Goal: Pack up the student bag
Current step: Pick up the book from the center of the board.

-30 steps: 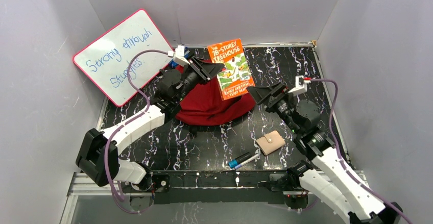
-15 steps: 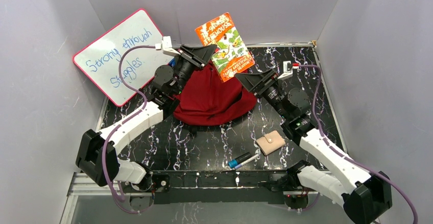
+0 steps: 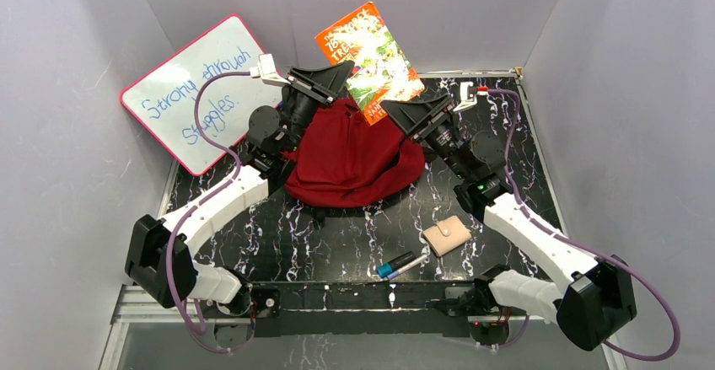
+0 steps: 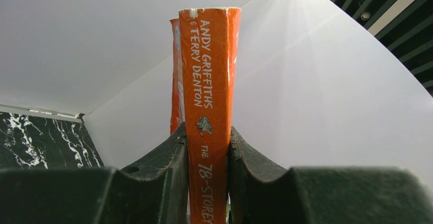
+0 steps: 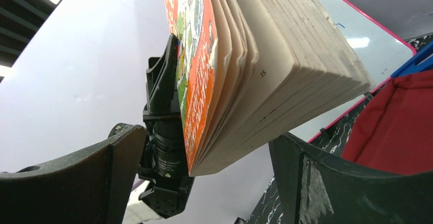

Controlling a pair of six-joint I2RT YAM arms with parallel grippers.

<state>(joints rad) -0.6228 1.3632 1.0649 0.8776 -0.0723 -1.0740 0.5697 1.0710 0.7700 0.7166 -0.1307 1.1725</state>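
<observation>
The dark-red student bag (image 3: 350, 155) lies slumped on the black marbled table, and a patch of the student bag (image 5: 398, 127) shows at the right of the right wrist view. An orange paperback book (image 3: 369, 60) hangs tilted in the air above the bag's far side. My left gripper (image 3: 341, 75) is shut on its spine; in the left wrist view the book (image 4: 209, 96) stands upright between the two black fingers (image 4: 171, 170). My right gripper (image 3: 405, 110) is open just right of and below the book, and the page edges (image 5: 265, 76) hang above its spread jaws without touching them.
A pink-framed whiteboard (image 3: 202, 92) leans on the left wall. A small beige wallet (image 3: 446, 235) and a blue-capped marker (image 3: 396, 265) with a pen beside it lie near the front edge. Grey walls close in the table on three sides.
My left gripper has lifted the book up and to the left, off the bag. My right arm has swung left and forward, bringing its open jaws under the book.
</observation>
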